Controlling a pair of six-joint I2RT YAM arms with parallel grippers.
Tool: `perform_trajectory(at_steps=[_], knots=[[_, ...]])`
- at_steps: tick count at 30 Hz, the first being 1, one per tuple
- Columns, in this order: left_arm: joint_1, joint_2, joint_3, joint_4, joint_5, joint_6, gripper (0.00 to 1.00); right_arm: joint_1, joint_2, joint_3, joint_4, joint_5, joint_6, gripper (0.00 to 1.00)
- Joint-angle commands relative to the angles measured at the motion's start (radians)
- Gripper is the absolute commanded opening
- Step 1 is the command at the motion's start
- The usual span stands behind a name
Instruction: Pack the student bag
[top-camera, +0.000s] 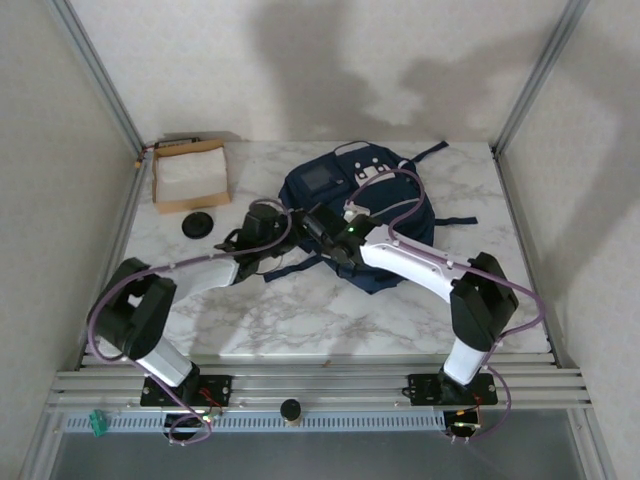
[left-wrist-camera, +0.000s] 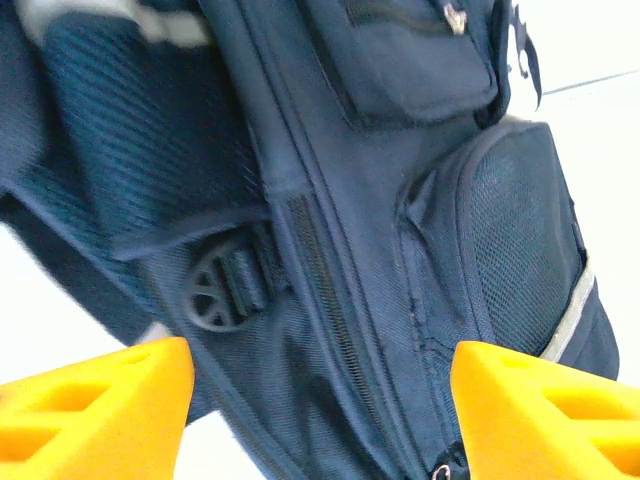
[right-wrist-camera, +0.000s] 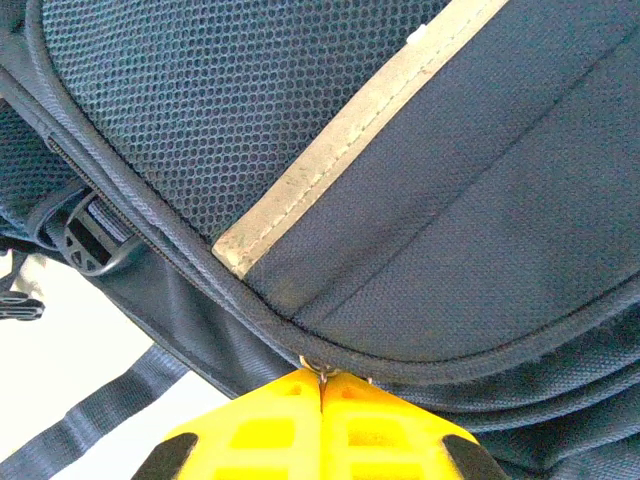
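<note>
Right wrist view shows the right gripper (right-wrist-camera: 322, 385) pinched shut on the zipper pull (right-wrist-camera: 320, 366) of the student bag (right-wrist-camera: 450, 220) at lower centre, with its seam curving toward upper left.

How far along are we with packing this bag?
Early. Done: nothing visibly packed; the student bag lies, seemingly zipped, on the table. In hand: right gripper pinches a zipper pull, left gripper open beside the bag. Remaining: unzip and load; the black disc and cardboard box sit outside.

Closed fingers (right-wrist-camera: 270, 432) on bag (right-wrist-camera: 480, 200) zipper pull (right-wrist-camera: 322, 371)
</note>
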Motion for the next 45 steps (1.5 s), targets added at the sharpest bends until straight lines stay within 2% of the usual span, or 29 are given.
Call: perform_trajectory(at_steps=[1, 4, 7, 16, 23, 29, 32, 34, 39, 45], knots=[[-0.050, 0.064, 0.036, 0.124, -0.019, -0.127, 0.68, -0.005, -0.037, -0.020, 0.012, -0.020, -0.067, 0.00], [-0.069, 0.146, 0.044, 0.208, -0.013, -0.198, 0.64, -0.012, -0.051, -0.045, 0.036, -0.040, -0.101, 0.00], [-0.079, 0.210, 0.072, 0.222, -0.040, -0.208, 0.59, -0.029, -0.070, -0.077, 0.053, -0.062, -0.119, 0.00], [-0.069, 0.303, 0.173, 0.019, -0.197, -0.107, 0.55, -0.080, -0.146, -0.158, 0.034, -0.055, -0.153, 0.00], [-0.037, 0.345, 0.186, -0.008, -0.220, -0.077, 0.53, -0.135, -0.229, -0.220, 0.067, -0.103, -0.287, 0.00], [-0.039, 0.311, 0.225, -0.047, -0.166, -0.041, 0.55, -0.147, -0.245, -0.236, 0.115, -0.154, -0.388, 0.00], [-0.049, 0.255, 0.206, -0.034, -0.122, -0.063, 0.55, -0.165, -0.249, -0.238, 0.089, -0.148, -0.384, 0.00], [-0.057, 0.214, 0.185, -0.027, -0.101, -0.097, 0.55, -0.165, -0.275, -0.260, 0.135, -0.186, -0.419, 0.00], [-0.115, 0.142, 0.121, 0.061, -0.071, -0.247, 0.51, -0.171, -0.298, -0.309, 0.200, -0.239, -0.433, 0.00], [-0.176, 0.194, 0.152, 0.198, -0.022, -0.397, 0.45, -0.173, -0.291, -0.323, 0.243, -0.251, -0.445, 0.00]])
